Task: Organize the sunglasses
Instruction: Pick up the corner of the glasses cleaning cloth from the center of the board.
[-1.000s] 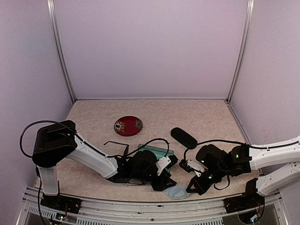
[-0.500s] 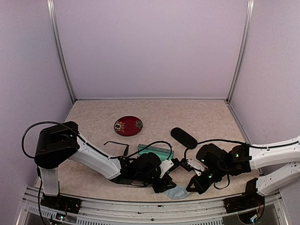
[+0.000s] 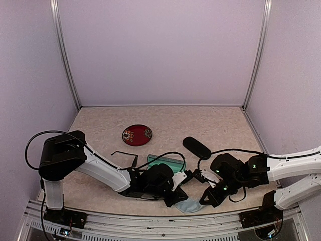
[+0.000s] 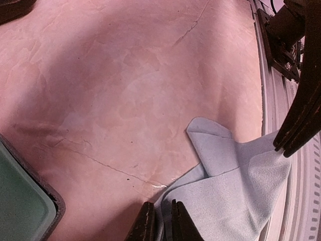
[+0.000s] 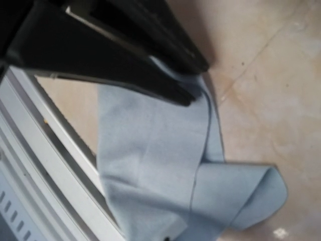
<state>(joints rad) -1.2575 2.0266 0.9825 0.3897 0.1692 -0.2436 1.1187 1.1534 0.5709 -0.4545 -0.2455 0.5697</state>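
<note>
Blue-grey cloth (image 3: 189, 206) hugs the near rail (image 3: 150, 217) between left gripper (image 3: 175, 195) and right gripper (image 3: 206, 198); black-framed sunglasses (image 3: 125, 156) lie apart, left of the green case (image 3: 168, 161). Left wrist: narrow fingers (image 4: 145, 228) pinch the cloth's edge. Right wrist: closed fingers (image 5: 125, 65) touch it.

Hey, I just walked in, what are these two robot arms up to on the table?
Both arms are working on a light blue cloth at the near edge of the table, not on the sunglasses. The left gripper has its fingers nipped on one edge of the cloth, and the right gripper, shut, pinches the opposite corner. A thin black pair of sunglasses lies untouched just beyond the left arm, near a green case.
</note>
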